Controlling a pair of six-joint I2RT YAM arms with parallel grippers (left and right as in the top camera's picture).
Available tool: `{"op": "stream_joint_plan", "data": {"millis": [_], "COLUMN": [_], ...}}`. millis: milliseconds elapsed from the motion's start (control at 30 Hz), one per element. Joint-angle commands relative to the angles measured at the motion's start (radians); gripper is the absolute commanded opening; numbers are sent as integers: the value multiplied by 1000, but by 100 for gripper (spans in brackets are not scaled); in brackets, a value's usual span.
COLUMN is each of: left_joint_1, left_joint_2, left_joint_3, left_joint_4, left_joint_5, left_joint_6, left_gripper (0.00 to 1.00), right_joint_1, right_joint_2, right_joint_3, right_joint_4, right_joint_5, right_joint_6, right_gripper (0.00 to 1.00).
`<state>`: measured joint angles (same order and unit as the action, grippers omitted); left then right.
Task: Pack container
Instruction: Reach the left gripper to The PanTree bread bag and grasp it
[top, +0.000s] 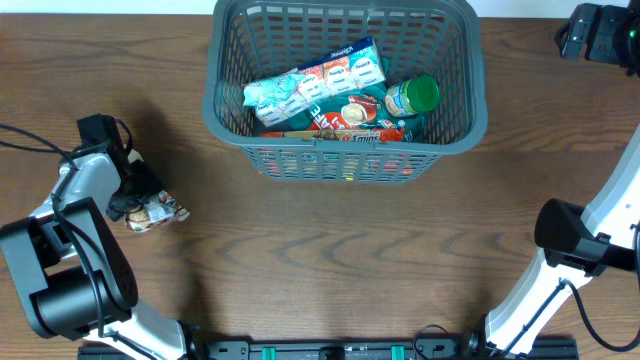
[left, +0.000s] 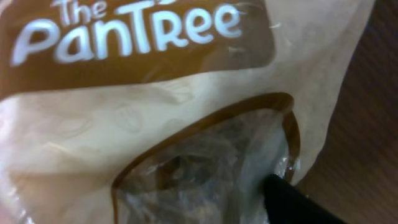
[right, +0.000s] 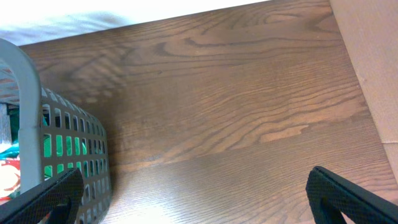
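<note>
Container (top: 225, 110) sits far-centre on the table (top: 320, 270), part-filled with packets (top: 320, 85), while the left gripper (top: 135, 195) bears on a Pantree packet (top: 155, 212) well to its left, apparently for pickup, jaws partly open and closing, and the right gripper (right: 194, 186) waits wide open beside it.

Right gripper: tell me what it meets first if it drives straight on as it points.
Most likely the bare table: the right gripper, open, frames only wood ahead. The container stands at the view's left, off that line; depth is unclear.
</note>
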<state>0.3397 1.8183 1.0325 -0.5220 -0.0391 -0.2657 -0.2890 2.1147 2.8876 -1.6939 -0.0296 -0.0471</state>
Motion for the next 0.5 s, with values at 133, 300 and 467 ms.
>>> {"op": "stream_joint_plan", "data": {"millis": [133,300,467], "left_joint_1": [1,1,-1], "left_joint_2": [32,-33,-171], "left_joint_3": [-6,2,80], "left_joint_4": [-12,-27,-138], "left_joint_5": [125,160,160], "left_joint_6": [6,6,7], "left_gripper": [40,8,6], "right_joint_1": [-5,-5,-5], "right_joint_2": [8,8,8], "right_joint_3": [1,1,1], "right_joint_4": [-2,-1,-4], "right_joint_5": [3,2,2], "right_joint_6": [9,9,9], "right_gripper": [99,99,99]}}
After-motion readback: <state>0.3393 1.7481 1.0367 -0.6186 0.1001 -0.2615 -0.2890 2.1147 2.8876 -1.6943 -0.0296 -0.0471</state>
